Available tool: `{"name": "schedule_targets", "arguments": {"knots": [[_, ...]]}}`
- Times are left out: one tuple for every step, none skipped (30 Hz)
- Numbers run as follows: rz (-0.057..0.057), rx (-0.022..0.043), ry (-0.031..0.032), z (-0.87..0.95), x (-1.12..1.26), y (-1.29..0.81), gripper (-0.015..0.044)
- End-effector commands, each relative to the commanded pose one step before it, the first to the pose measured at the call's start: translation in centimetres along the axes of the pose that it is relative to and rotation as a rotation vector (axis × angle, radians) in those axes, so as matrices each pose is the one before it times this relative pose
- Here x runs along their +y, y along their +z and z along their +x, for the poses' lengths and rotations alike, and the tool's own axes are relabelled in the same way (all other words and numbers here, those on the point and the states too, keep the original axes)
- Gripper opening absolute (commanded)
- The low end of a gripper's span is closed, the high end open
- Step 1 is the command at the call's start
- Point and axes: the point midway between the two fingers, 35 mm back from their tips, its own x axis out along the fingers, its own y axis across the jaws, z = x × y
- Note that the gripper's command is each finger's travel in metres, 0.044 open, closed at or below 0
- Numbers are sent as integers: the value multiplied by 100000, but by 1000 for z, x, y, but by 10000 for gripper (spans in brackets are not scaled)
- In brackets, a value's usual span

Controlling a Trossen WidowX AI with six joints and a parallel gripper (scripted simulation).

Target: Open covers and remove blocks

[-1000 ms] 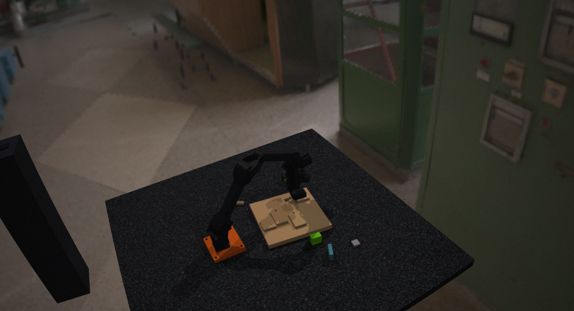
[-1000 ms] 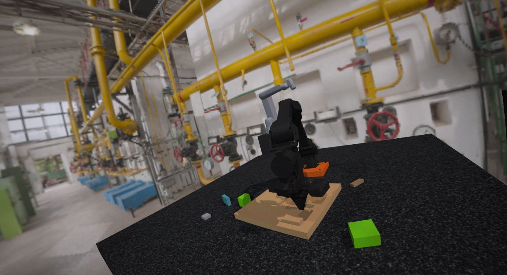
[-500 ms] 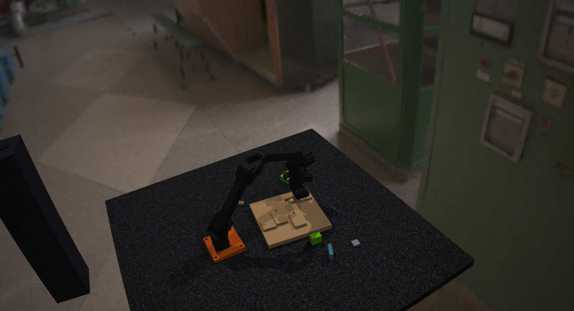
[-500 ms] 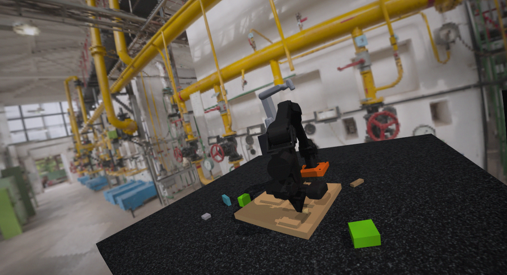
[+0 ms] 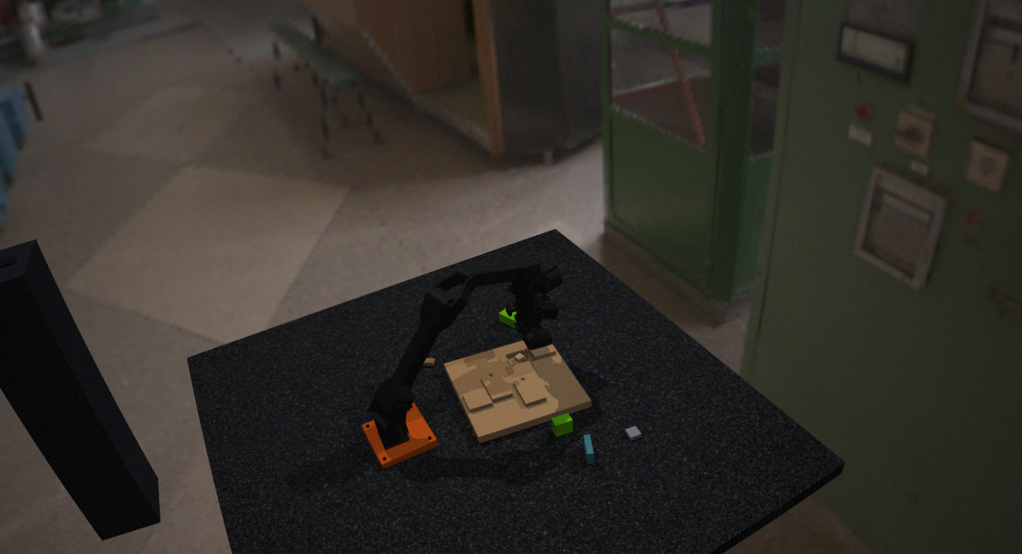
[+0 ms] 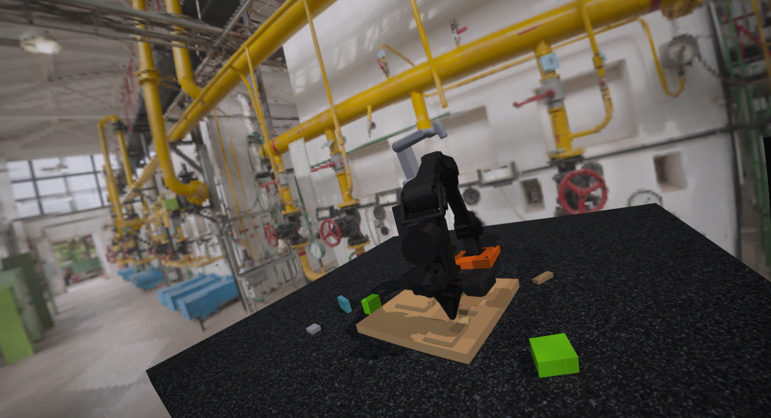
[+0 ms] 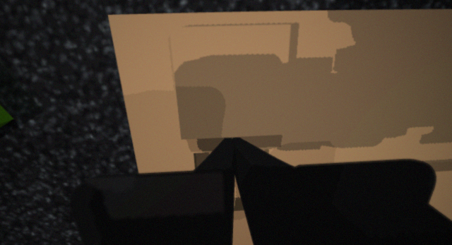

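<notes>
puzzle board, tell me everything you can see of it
The puzzle board is a flat tan square slab, wood-like, lying on the black table beside the arm's orange base. Several raised tan covers sit on its top. The shut gripper points down at its far end, its shadow across the board. A small green block sits at its near edge.

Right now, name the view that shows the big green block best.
The exterior view: the big green block lies whole and unobstructed on the table, near the camera. The top view shows only a green sliver behind the shut gripper; the wrist view catches just a corner at the left edge.
</notes>
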Motion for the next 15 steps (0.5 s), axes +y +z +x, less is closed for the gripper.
{"name": "schedule_targets", "arguments": {"knots": [[-490, -628, -260, -697, -14, 236, 0], [0, -1, 0, -132, 0, 15, 0], [0, -1, 0, -132, 0, 15, 0], [0, -1, 0, -132, 0, 14, 0], [0, -1, 0, -132, -1, 13, 0], [0, -1, 0, -132, -1, 13, 0], [0, -1, 0, -132, -1, 12, 0], [0, -1, 0, -132, -1, 11, 0], [0, -1, 0, -132, -2, 11, 0], [0, -1, 0, -132, -2, 10, 0], [0, 0, 0, -132, -2, 9, 0], [0, 0, 0, -132, -2, 9, 0], [0, 0, 0, -132, -3, 8, 0], [0, 0, 0, -132, -3, 7, 0], [0, 0, 0, -132, -3, 6, 0]]}}
